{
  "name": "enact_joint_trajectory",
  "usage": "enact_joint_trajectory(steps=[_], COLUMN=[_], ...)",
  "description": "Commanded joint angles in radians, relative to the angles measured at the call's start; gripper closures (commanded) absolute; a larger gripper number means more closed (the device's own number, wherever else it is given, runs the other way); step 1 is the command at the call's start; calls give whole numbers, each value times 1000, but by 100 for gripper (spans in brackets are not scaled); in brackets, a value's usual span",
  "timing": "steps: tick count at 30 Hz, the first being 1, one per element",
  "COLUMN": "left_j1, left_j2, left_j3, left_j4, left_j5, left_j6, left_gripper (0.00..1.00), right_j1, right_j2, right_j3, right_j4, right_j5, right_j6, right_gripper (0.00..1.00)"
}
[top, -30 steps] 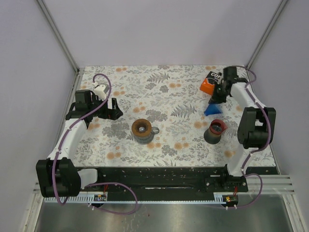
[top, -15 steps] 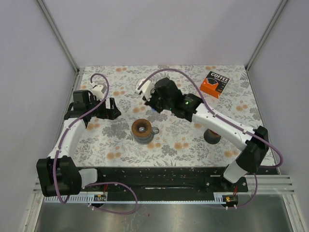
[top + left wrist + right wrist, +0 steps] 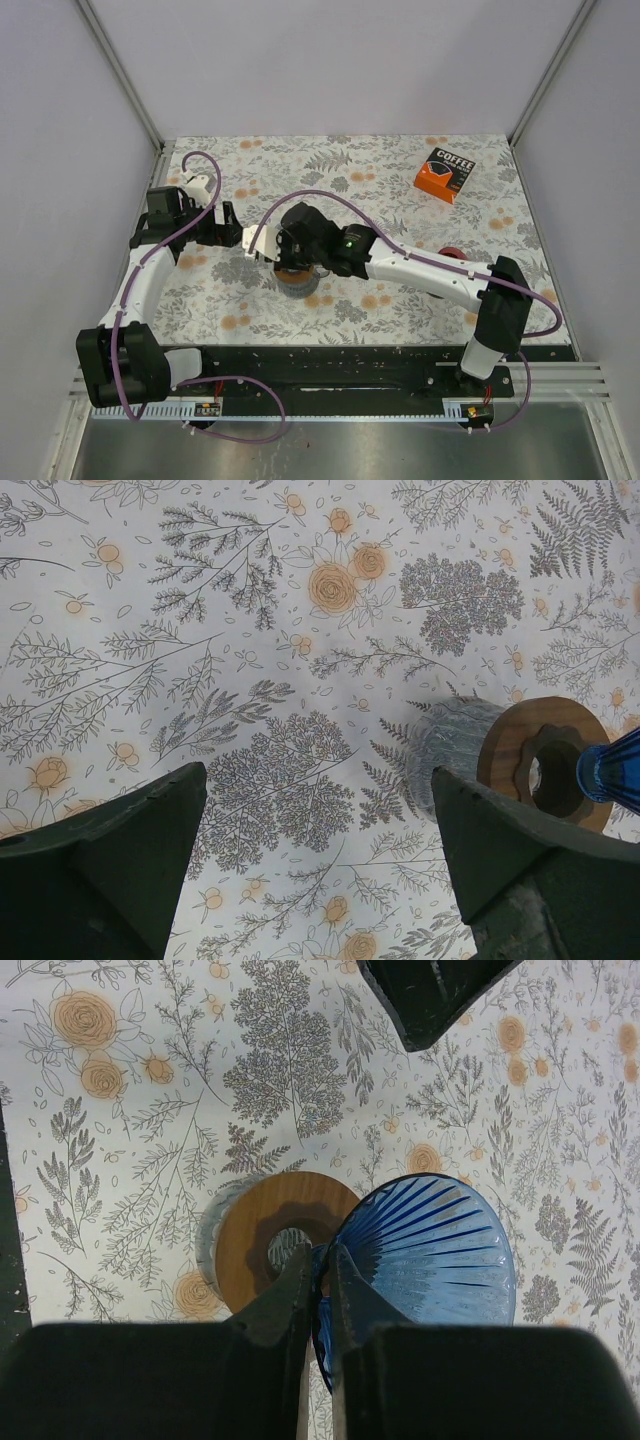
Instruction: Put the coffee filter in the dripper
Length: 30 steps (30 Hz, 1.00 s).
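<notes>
While the right tool (image 3: 321, 1260) pinches a blue ribbed cone (image 3: 430, 1250) at three o'clock of a wood-ringed glass dripper (image 3: 245, 1250), the left tool (image 3: 318, 778) gapes wide.

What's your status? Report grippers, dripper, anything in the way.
Right gripper shut on blue ribbed coffee filter at its rim, over wood-ringed dripper. Left gripper open, empty, alongside. Nothing seen blocking.

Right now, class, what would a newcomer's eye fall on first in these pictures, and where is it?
The blue coffee filter, pinched at its rim by the right claw, stands out most, overlapping the wooden ring mid-table. Next comes the orange coffee box at the far right, then the open left claw hovering left of the ring.
</notes>
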Motion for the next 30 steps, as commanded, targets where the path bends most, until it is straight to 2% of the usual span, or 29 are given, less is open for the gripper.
enact_joint_trajectory(steps=[1,6,25,30], left_j1=[9,12,18,20], left_j2=[-5,-5,-13,-11], left_j3=[18,14,13,13], left_j4=[23,25,25,23], left_j5=[45,51,66,69], left_j6=[2,1,-2,-2], left_gripper=[2,2,2,2], right_j1=[15,23,47,52], right_j2=[-9,-17,-17,-18], right_j3=[-13,-90,-248,-219], right_j4=[99,193,302,236], right_j5=[-9,-32,9,8], right_j6=[-2,34,107,93], right_gripper=[100,100,100,78])
